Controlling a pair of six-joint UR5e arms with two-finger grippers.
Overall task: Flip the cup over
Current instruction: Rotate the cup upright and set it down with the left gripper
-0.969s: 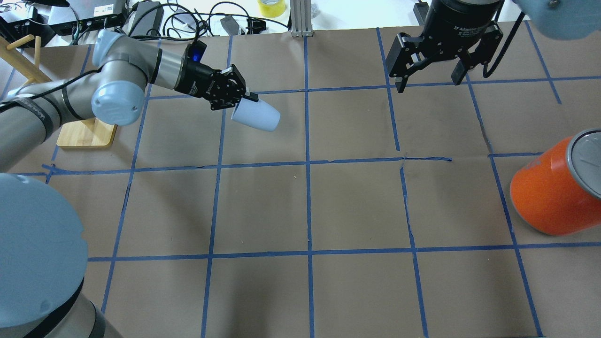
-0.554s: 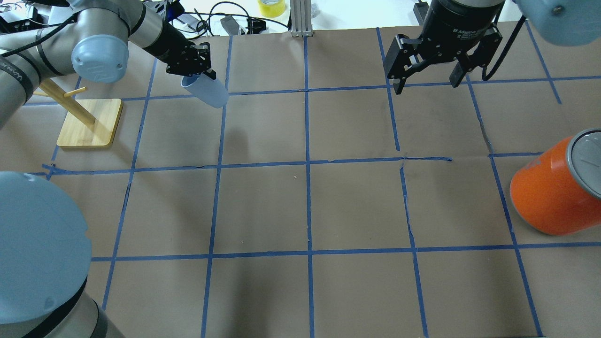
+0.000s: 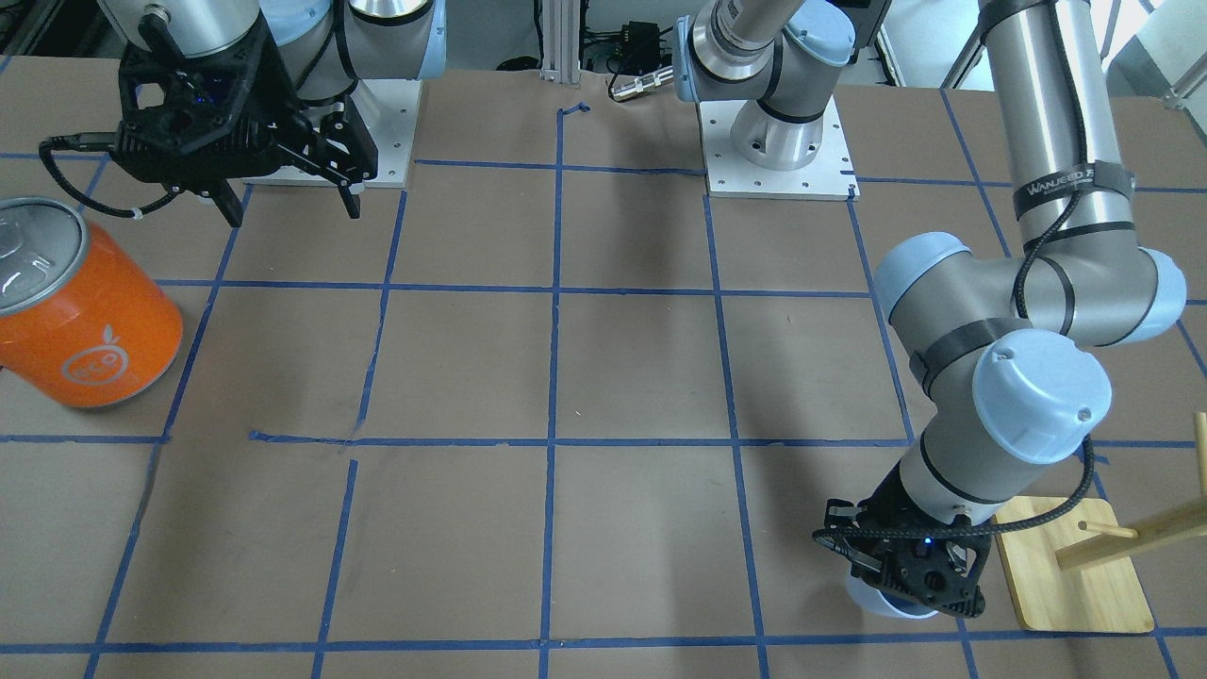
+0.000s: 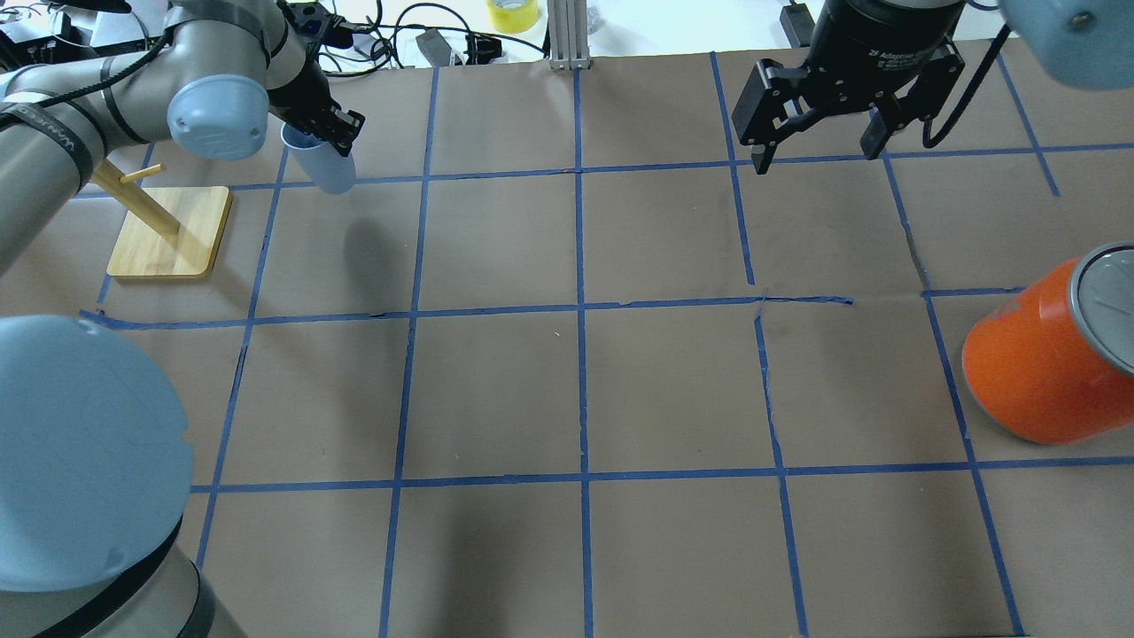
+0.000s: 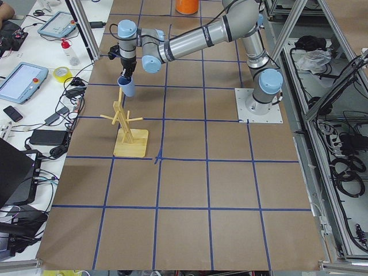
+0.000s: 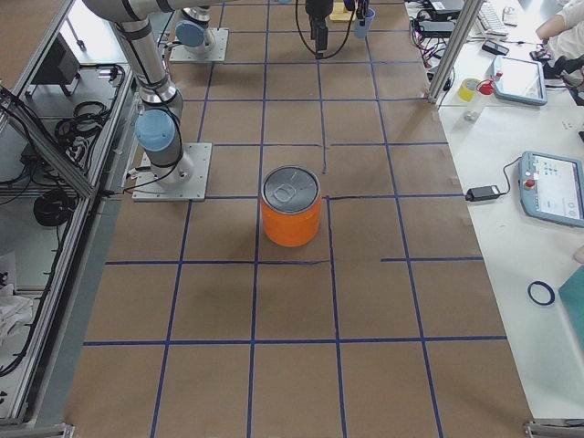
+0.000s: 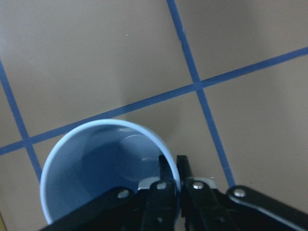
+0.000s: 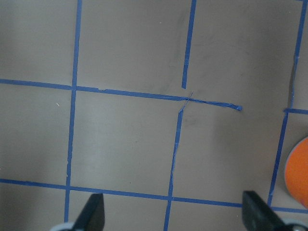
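The pale blue cup [image 4: 322,167] hangs above the table at the far left, nearly upright with its mouth up. My left gripper [image 4: 326,127] is shut on its rim, one finger inside and one outside, as the left wrist view shows on the cup [image 7: 91,163]. The cup also shows in the front view [image 3: 872,596] under the gripper [image 3: 919,575], and in the left view [image 5: 127,87]. My right gripper [image 4: 815,155] is open and empty at the far right, well above the table, and also shows in the front view [image 3: 292,207].
A large orange can [image 4: 1036,372] with a silver lid stands at the right edge, also in the front view [image 3: 85,321]. A wooden peg stand [image 4: 168,235] on a square base stands just left of the cup. Cables and tape lie beyond the far edge.
My left arm has swung the cup left and toward the far edge, turning it from lying sideways to mouth up. The right gripper has barely moved.
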